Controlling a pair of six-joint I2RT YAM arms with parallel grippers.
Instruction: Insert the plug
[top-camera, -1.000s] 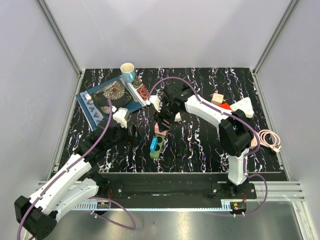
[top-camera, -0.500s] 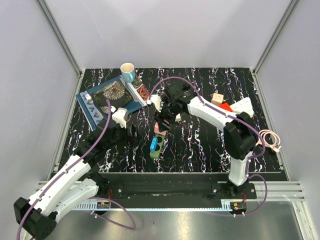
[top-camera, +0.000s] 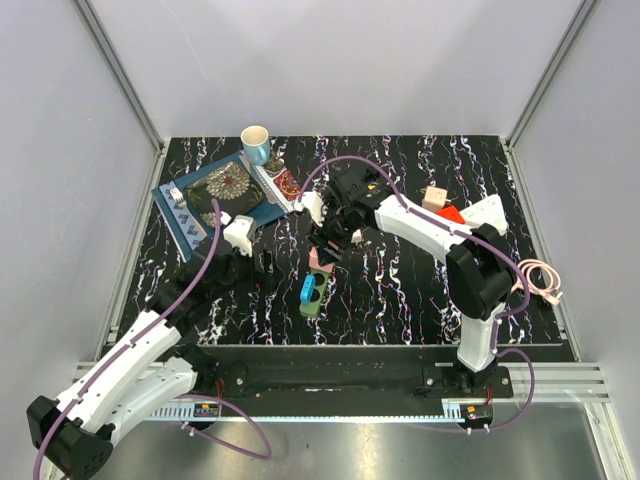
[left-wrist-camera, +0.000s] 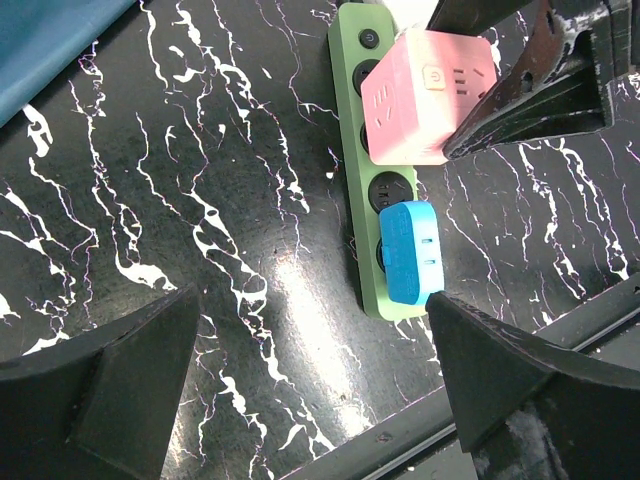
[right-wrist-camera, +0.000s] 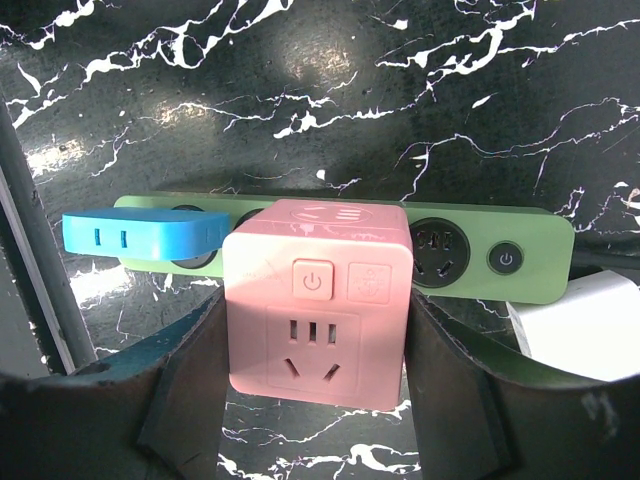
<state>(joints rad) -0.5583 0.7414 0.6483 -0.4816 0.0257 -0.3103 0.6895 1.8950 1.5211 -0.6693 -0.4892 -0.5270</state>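
The right gripper (right-wrist-camera: 318, 345) has shifted slightly and clamps the pink plastic cube plug (right-wrist-camera: 316, 290), seemingly unseated, over the long green power strip (right-wrist-camera: 470, 262); press down squarely. The left gripper (left-wrist-camera: 310, 360) is wide open and empty.

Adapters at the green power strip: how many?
2. Blue adapter sits at the end far from the switch; pink cube adapter in the right pincer over the middle. A white block by the switch might be another.

- left arm (top-camera: 140, 350): long white shell links with black joint housings between them
- right arm (top-camera: 420, 222): the same white shells, with a bulky black elbow joint (top-camera: 478, 278)
- purple cable (top-camera: 192, 285): one runs along each arm and loops free near the base
- left fingers (left-wrist-camera: 110, 385): matte black, broad wedge shapes
- right fingers (right-wrist-camera: 185, 400): dark, tapered, lightly scuffed along the upper edges
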